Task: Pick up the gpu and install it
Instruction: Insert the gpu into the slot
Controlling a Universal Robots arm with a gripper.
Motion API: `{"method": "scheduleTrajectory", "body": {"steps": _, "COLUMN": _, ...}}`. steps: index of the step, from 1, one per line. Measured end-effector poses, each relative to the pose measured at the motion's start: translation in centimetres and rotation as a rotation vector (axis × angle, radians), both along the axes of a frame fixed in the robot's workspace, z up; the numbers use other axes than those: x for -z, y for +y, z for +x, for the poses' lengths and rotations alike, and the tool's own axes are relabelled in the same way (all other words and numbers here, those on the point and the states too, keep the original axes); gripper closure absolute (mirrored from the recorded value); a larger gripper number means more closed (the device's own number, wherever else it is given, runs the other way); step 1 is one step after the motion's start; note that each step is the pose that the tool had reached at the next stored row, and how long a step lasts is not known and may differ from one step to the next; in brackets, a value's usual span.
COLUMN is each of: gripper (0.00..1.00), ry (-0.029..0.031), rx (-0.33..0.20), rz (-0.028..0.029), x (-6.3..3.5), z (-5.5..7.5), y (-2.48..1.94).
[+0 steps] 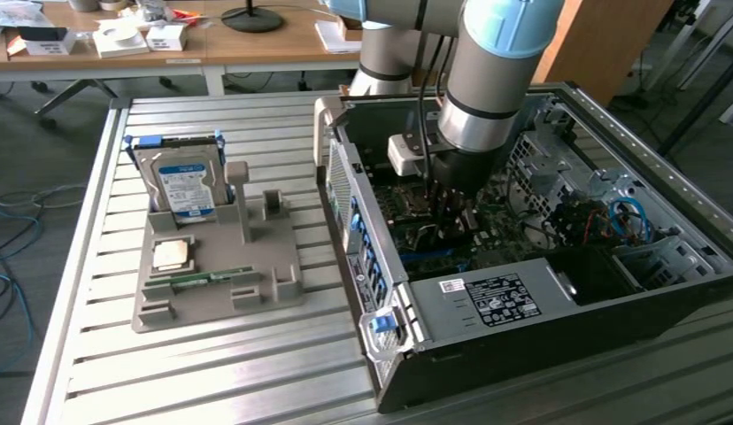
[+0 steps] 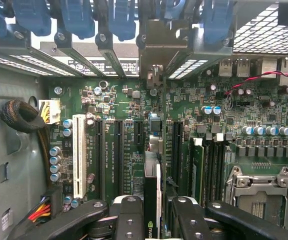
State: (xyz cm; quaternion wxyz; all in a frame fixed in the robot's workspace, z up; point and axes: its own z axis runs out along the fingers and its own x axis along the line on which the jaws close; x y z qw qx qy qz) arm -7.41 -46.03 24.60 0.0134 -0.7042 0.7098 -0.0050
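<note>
My gripper (image 2: 156, 217) is deep inside the open computer case (image 1: 520, 301), low over the green motherboard (image 2: 264, 100). Its black fingers (image 2: 129, 217) are shut on the gpu (image 2: 151, 192), which I see edge-on as a thin dark card. The card runs away from the fingers toward the case's rear wall, where its metal bracket (image 2: 156, 50) meets the slot openings. It stands between the long black expansion slots (image 2: 119, 155); whether it sits in a slot I cannot tell. In the exterior view the arm comes down from above and the gripper (image 1: 447, 212) is among the case's parts.
Blue slot latches (image 2: 74, 20) line the rear wall. A white slot (image 2: 79, 155), RAM sticks (image 2: 199, 170) and the CPU socket (image 2: 259, 185) flank the card. Outside, a grey holder (image 1: 213, 283) carries a hard drive (image 1: 183, 186), a chip (image 1: 174, 255) and a green RAM stick (image 1: 201, 279).
</note>
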Motion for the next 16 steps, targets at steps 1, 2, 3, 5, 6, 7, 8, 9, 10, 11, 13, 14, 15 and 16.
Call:
{"method": "scheduleTrajectory", "body": {"steps": 1, "gripper": 0.73, "ry": 0.0, "rx": 0.0, "rz": 0.0, "x": 0.0, "z": 0.0, "y": -0.01}}
{"method": "scheduleTrajectory", "body": {"steps": 2, "gripper": 0.73, "ry": 0.0, "rx": 0.0, "rz": 0.0, "x": 0.0, "z": 0.0, "y": -0.01}}
{"method": "scheduleTrajectory", "body": {"steps": 3, "gripper": 0.73, "ry": 0.0, "rx": 0.0, "rz": 0.0, "x": 0.0, "z": 0.01, "y": -0.01}}
{"method": "scheduleTrajectory", "body": {"steps": 5, "gripper": 0.73, "ry": 0.0, "rx": 0.0, "rz": 0.0001, "x": 0.04, "z": 0.0, "y": -0.02}}
{"method": "scheduleTrajectory", "body": {"steps": 6, "gripper": 0.73, "ry": 0.0, "rx": 0.0, "rz": 0.0004, "x": 0.04, "z": 0.0, "y": -0.02}}
{"method": "scheduleTrajectory", "body": {"steps": 7, "gripper": 0.73, "ry": 0.0, "rx": 0.0, "rz": 0.0007, "x": 0.04, "z": 0.0, "y": -0.02}}
{"method": "scheduleTrajectory", "body": {"steps": 8, "gripper": 0.73, "ry": 0.0, "rx": 0.0, "rz": 0.0011, "x": 0.04, "z": 0.0, "y": -0.01}}
{"method": "scheduleTrajectory", "body": {"steps": 9, "gripper": 0.73, "ry": 0.0, "rx": 0.0, "rz": 0.0012, "x": 0.05, "z": 0.0, "y": -0.01}}
{"method": "scheduleTrajectory", "body": {"steps": 10, "gripper": 0.73, "ry": 0.0, "rx": 0.0, "rz": 0.0013, "x": 0.05, "z": 0.01, "y": 0.0}}
{"method": "scheduleTrajectory", "body": {"steps": 11, "gripper": 0.73, "ry": -0.0001, "rx": 0.0, "rz": 0.0014, "x": 0.05, "z": 0.0, "y": 0.0}}
{"method": "scheduleTrajectory", "body": {"steps": 13, "gripper": 0.73, "ry": -0.0001, "rx": 0.0, "rz": 0.0014, "x": 0.05, "z": 0.01, "y": 0.01}}
{"method": "scheduleTrajectory", "body": {"steps": 14, "gripper": 0.73, "ry": -0.0001, "rx": 0.0, "rz": 0.0014, "x": 0.05, "z": 0.01, "y": 0.01}}
{"method": "scheduleTrajectory", "body": {"steps": 15, "gripper": 0.73, "ry": -0.0001, "rx": 0.0, "rz": 0.0019, "x": 0.06, "z": 0.0, "y": 0.01}}
{"method": "scheduleTrajectory", "body": {"steps": 16, "gripper": 0.73, "ry": -0.0002, "rx": 0.0, "rz": 0.0021, "x": 0.06, "z": 0.01, "y": 0.02}}
